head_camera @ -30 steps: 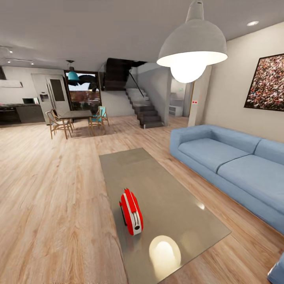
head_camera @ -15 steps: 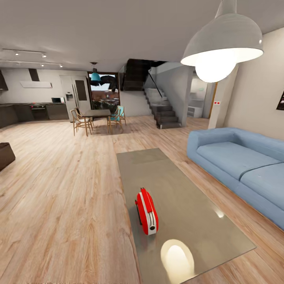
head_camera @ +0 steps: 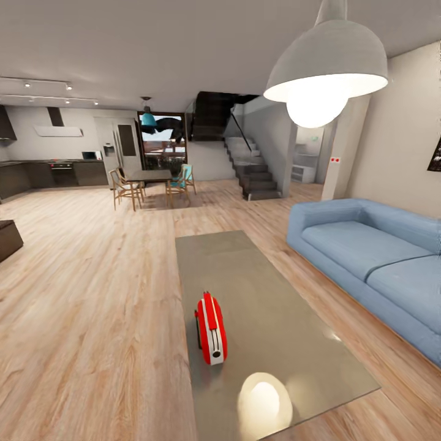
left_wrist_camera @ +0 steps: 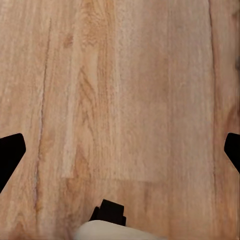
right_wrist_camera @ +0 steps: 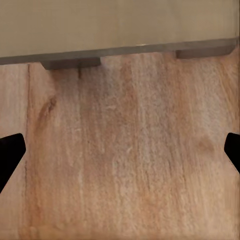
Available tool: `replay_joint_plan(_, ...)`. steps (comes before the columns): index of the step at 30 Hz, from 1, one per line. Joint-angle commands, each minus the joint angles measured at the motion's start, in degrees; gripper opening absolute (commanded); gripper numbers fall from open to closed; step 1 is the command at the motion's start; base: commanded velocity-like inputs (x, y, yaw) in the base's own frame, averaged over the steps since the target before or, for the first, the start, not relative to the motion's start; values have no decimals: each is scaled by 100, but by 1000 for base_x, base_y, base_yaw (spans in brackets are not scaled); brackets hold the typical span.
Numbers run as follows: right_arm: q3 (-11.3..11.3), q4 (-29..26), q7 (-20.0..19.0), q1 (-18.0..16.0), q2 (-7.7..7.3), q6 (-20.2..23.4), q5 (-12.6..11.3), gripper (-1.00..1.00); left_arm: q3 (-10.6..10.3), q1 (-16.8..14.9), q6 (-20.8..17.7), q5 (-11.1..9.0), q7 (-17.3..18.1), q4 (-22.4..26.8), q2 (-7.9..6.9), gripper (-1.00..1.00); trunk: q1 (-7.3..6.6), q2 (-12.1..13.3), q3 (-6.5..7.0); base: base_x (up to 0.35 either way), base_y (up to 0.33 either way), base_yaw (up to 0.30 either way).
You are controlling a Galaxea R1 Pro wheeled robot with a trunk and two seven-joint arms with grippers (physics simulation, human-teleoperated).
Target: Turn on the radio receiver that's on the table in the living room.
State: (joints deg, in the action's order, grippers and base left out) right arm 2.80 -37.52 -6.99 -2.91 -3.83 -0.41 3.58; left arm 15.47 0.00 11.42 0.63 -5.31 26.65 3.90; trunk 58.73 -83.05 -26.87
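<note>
The red radio receiver (head_camera: pixel 211 327) stands on its edge, white trim toward me, on the near half of the long grey glossy table (head_camera: pixel 257 288) in the living room. It is slim with rounded corners; its dial face is turned sideways and hard to make out. My left gripper (left_wrist_camera: pixel 120 150) is open over bare plank floor, its black fingertips (left_wrist_camera: pixel 10 150) at the picture's sides. My right gripper (right_wrist_camera: pixel 120 150) is open too, above the floor beside the table's near edge (right_wrist_camera: pixel 120 25). Nothing sits between either pair of fingers.
A blue sofa (head_camera: pixel 373 251) runs along the table's right side. A white dome pendant lamp (head_camera: pixel 324 58) hangs above, glaring on the tabletop. Far back are a dining table with wooden chairs (head_camera: pixel 147 184), a dark kitchen (head_camera: pixel 49 171) and stairs (head_camera: pixel 254 177). Plank floor lies left of the table.
The whole head view swung one way, then partly back: the camera moved. The radio keeps its place on the table.
</note>
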Motion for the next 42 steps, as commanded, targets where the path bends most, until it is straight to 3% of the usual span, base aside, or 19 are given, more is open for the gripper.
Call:
replay_joint_plan(1, 10, -1, -5, -3, -4, -4, 38, 100, 18, 0, 13, 5, -5, 7, 5, 100, 0, -3, -5, 0, -167, 5)
replay_joint_plan(17, 10, -1, -5, -1, -4, -4, 38, 100, 18, 0, 36, -1, -5, 7, 41, 100, 0, -3, -5, 0, -22, 217)
replay_joint_plan(42, 2, -1, -5, 0, -4, -12, 32, 100, 18, 0, 36, -2, -5, 7, 39, 100, 0, -3, -5, 0, 0, 12)
